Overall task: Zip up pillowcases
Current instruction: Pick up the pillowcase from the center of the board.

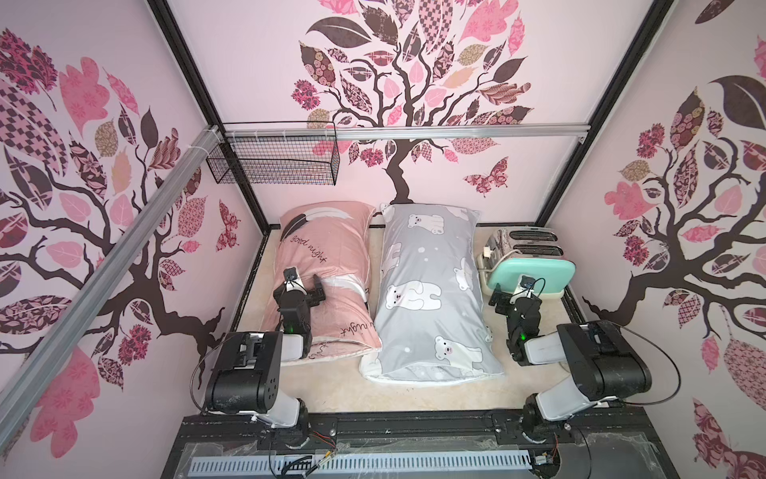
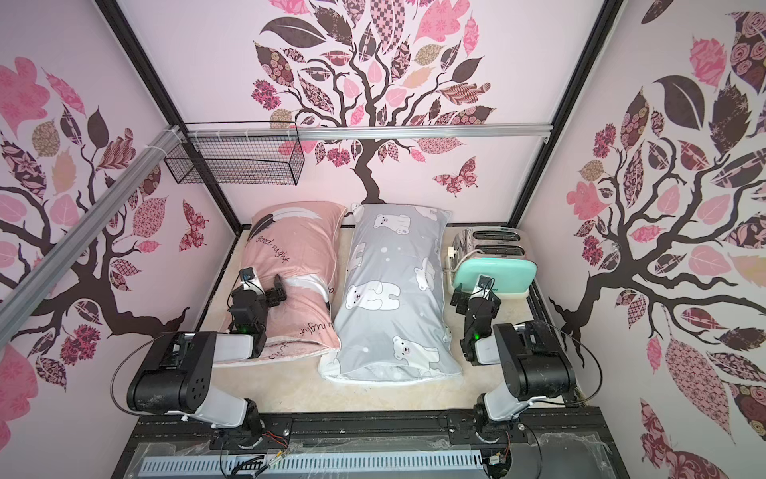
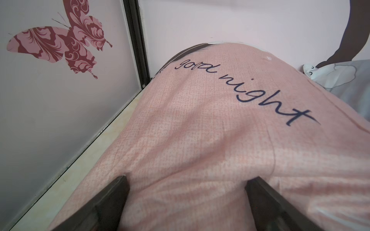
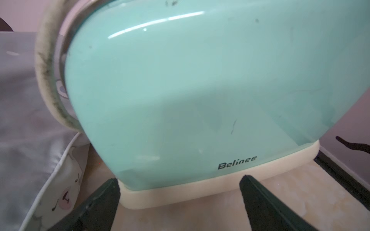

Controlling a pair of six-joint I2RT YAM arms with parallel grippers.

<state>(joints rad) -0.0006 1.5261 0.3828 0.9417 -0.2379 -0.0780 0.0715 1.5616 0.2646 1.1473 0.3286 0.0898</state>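
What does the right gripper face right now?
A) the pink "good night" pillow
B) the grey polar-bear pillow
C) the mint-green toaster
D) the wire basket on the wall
C: in the right wrist view the right gripper stands open, its jaws apart just in front of the base of the mint-green toaster, which fills the view.

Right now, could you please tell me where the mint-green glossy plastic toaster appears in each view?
In a top view: toaster right of centre.
In a top view: toaster likewise.
Left wrist: absent.
Right wrist: toaster fills most of the frame.
Shared landmark: grey polar-bear fabric pillow, in all four.
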